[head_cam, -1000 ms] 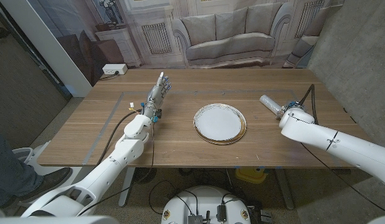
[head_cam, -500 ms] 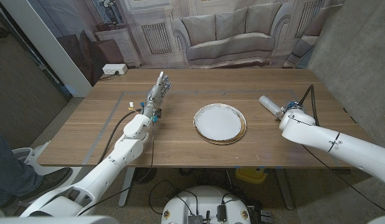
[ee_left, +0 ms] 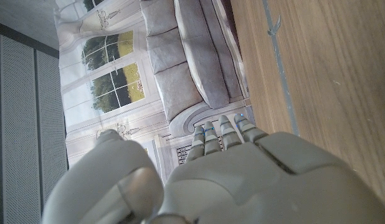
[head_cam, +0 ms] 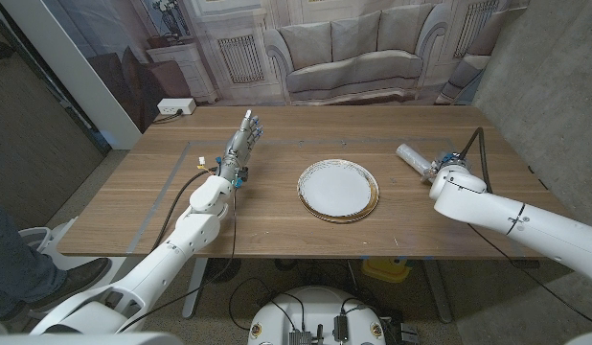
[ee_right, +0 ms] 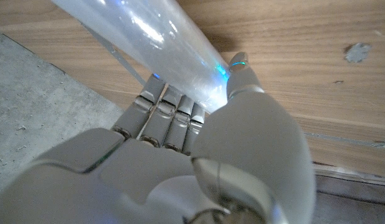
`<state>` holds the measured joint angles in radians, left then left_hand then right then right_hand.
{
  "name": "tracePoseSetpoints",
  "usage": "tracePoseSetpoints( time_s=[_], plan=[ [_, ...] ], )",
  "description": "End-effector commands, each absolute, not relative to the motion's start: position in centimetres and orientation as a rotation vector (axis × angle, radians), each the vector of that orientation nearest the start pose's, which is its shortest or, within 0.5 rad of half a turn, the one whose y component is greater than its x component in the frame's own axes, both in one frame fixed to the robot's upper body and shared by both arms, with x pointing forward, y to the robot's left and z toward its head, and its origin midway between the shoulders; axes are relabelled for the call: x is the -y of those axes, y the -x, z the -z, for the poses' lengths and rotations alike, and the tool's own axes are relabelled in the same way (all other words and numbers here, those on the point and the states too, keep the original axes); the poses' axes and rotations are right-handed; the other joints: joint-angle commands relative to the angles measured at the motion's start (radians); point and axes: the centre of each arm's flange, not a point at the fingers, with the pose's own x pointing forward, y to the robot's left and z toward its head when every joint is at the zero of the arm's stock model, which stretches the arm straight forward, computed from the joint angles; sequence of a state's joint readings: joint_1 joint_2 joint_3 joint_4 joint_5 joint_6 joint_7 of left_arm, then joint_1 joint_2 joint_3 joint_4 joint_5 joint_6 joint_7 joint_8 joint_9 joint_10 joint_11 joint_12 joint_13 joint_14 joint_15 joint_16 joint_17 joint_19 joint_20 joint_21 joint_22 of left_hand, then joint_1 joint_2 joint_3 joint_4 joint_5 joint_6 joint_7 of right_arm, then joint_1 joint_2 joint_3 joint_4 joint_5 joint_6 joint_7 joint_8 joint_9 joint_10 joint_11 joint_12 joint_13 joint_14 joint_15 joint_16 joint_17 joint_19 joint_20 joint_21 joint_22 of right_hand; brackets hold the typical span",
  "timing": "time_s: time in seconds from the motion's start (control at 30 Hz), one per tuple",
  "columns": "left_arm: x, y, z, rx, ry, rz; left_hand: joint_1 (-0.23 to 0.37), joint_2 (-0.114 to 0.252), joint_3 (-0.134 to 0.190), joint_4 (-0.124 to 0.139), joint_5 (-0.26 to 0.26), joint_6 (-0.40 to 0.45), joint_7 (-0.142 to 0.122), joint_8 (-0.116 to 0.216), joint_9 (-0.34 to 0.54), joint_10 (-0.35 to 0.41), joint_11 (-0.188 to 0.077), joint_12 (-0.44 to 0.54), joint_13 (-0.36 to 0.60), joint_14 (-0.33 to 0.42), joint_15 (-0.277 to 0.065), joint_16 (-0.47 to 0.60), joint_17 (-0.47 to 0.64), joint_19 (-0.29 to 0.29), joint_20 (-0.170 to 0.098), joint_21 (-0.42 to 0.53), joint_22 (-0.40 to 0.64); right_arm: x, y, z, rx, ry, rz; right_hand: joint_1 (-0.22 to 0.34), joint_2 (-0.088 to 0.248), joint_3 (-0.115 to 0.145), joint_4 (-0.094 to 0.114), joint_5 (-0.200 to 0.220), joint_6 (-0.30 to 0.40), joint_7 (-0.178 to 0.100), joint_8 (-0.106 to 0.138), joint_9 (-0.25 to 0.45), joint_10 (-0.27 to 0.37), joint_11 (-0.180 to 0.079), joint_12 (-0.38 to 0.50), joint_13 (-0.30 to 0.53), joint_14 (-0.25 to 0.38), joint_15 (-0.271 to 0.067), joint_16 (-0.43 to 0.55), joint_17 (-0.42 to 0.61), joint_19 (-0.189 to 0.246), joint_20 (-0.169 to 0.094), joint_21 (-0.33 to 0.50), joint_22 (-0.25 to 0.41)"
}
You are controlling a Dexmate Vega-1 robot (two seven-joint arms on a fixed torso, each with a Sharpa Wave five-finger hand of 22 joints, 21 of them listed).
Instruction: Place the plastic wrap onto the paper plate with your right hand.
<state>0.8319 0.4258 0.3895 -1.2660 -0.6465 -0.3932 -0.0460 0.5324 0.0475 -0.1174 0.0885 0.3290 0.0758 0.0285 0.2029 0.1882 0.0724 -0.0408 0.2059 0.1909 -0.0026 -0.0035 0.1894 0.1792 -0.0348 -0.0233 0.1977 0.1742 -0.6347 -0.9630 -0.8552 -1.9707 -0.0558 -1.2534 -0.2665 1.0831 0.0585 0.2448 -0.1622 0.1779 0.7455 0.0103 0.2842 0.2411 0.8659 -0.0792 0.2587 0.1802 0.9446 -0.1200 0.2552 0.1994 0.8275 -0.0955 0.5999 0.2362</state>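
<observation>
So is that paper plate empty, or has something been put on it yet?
Empty. The paper plate shows a bare white middle, and the plastic wrap roll is off to its side, held in the right hand.

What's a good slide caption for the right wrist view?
Right hand grips the plastic wrap roll above the wooden table.

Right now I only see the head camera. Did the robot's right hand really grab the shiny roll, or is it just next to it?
Observer: It grips it. In the right wrist view the right hand has its fingers on one side of the plastic wrap and the thumb on the other.
Operator: What's the other hand holding?
Observer: Nothing. The left wrist view shows the left hand with its fingers straight, beside bare table.
Operator: Is the roll on the plate yet?
Observer: No, the paper plate has nothing on it.
</observation>
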Motion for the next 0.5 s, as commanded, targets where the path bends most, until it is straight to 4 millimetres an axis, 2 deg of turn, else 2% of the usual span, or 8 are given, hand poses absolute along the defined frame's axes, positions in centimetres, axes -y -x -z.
tracePoseSetpoints(
  time_s=[0.03,0.07,0.13,0.3,0.5],
  plan=[
    [-25.7,-65.1,2.4,0.678,0.107,0.250,0.005,0.007,-0.010,0.001,-0.003,0.007,0.003,-0.001,0.003,-0.001,-0.002,-0.003,0.000,0.003,-0.006,-0.001,0.004,-0.008,-0.001,0.000,0.005,33.3,-57.6,2.2,-0.128,1.247,0.503,0.107,0.121,0.069,0.076,0.006,0.188,-0.126,0.005,0.010,0.045,-0.037,-0.002,0.004,0.031,-0.113,0.001,0.002,0.003,-0.117,0.012,0.000],
    [-25.7,-65.1,2.3,0.678,0.107,0.249,0.005,0.007,-0.010,0.001,-0.003,0.006,0.003,-0.001,0.003,0.000,-0.002,-0.002,0.000,0.002,-0.005,-0.001,0.004,-0.008,-0.001,0.000,0.005,33.3,-57.5,2.2,-0.128,1.248,0.505,0.107,0.120,0.069,0.077,0.006,0.188,-0.126,0.005,0.013,0.042,-0.044,-0.005,0.004,0.032,-0.113,0.000,0.002,0.002,-0.117,0.015,-0.001],
    [-25.7,-65.1,2.3,0.679,0.106,0.249,0.006,0.008,-0.010,0.001,-0.003,0.006,0.004,-0.001,0.003,0.000,-0.001,-0.003,0.000,0.002,-0.004,-0.001,0.004,-0.008,-0.001,0.000,0.005,33.3,-57.4,2.1,-0.124,1.249,0.509,0.104,0.118,0.068,0.079,0.006,0.189,-0.126,0.006,0.019,0.049,-0.038,-0.006,0.004,0.035,-0.113,-0.002,0.002,0.001,-0.116,0.019,-0.001],
    [-25.9,-65.0,2.2,0.682,0.105,0.245,0.006,0.008,-0.011,0.001,-0.003,0.005,0.004,-0.002,0.003,0.000,-0.002,-0.003,0.000,0.003,-0.005,-0.001,0.004,-0.008,-0.001,0.000,0.005,33.1,-57.1,1.8,-0.110,1.250,0.507,0.095,0.117,0.065,0.086,0.005,0.195,-0.137,0.010,0.028,0.059,-0.043,-0.006,0.005,0.041,-0.112,-0.004,0.002,-0.002,-0.115,0.024,-0.003],
    [-26.2,-64.9,2.2,0.686,0.106,0.243,0.007,0.009,-0.013,0.001,-0.004,0.006,0.003,-0.001,0.003,-0.002,0.001,-0.003,0.000,0.003,-0.005,-0.001,0.004,-0.008,-0.001,0.000,0.005,32.5,-56.5,1.2,-0.079,1.260,0.509,0.091,0.115,0.064,0.088,0.005,0.201,-0.133,0.013,0.036,0.061,-0.049,-0.009,0.005,0.045,-0.112,-0.006,0.001,-0.004,-0.115,0.027,-0.004]
  ],
)
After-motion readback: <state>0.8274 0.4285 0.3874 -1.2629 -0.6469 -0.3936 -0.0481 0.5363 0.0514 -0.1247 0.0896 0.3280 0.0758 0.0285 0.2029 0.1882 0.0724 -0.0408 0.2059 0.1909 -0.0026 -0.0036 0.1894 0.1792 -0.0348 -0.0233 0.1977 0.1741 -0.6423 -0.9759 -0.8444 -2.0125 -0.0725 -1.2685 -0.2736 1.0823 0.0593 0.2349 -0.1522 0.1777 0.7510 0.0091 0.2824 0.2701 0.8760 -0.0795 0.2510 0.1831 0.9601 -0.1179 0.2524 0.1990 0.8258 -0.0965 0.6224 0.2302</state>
